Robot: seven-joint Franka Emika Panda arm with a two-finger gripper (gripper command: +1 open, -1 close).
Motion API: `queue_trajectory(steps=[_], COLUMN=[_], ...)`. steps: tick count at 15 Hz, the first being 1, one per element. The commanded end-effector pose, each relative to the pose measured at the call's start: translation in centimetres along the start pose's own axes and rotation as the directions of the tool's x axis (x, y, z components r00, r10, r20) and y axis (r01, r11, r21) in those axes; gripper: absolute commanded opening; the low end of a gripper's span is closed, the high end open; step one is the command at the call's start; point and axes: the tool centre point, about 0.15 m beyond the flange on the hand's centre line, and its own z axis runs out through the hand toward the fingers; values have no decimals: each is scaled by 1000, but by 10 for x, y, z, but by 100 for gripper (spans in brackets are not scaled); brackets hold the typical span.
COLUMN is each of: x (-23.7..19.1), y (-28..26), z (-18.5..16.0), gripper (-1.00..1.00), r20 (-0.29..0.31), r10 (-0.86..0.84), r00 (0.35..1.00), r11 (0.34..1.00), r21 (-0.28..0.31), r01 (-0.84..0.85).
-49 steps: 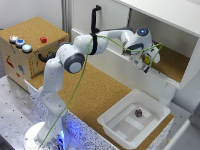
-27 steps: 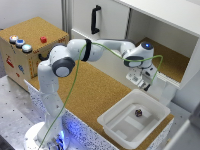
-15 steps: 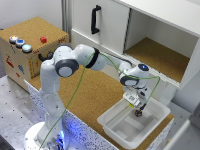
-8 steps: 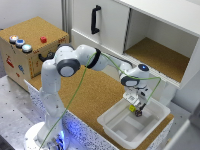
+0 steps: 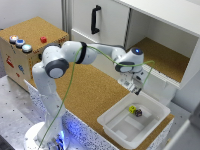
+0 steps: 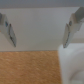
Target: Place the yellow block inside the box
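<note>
White box, yellow block inside

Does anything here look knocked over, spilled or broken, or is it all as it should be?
Nothing stands out. The yellow block lies inside the white box beside a small dark object. The box sits flat on the cork table, and the gripper hangs open and empty above it.

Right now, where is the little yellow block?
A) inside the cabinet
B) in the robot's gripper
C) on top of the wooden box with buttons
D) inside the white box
D: the yellow block lies on the floor of the white box, and the gripper above is open and empty.
</note>
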Motion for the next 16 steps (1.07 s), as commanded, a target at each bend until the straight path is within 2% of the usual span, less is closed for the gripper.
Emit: queue_trajectory(steps=[1,4,7,9,10,12,13,16], x=[1,-8,-14,-12,-10,-1,2,4], y=[-94,-142,-191,-217,-232,-261,-285,-339], z=[1,-1,-1,-4,-7,-7,-5,-8], gripper=[100,100,100,100,100,100,100,100], r20=[-13,4,47,20,-14,-53,-72,-79], r10=[-23,16,34,-11,-44,-80,-111,-185], r00=[1000,1000,998,1000,999,995,991,980], r11=[998,998,995,993,993,995,994,983], r21=[-55,-57,-100,-114,-111,-65,-16,-11], r01=[23,-16,-29,13,42,77,110,184])
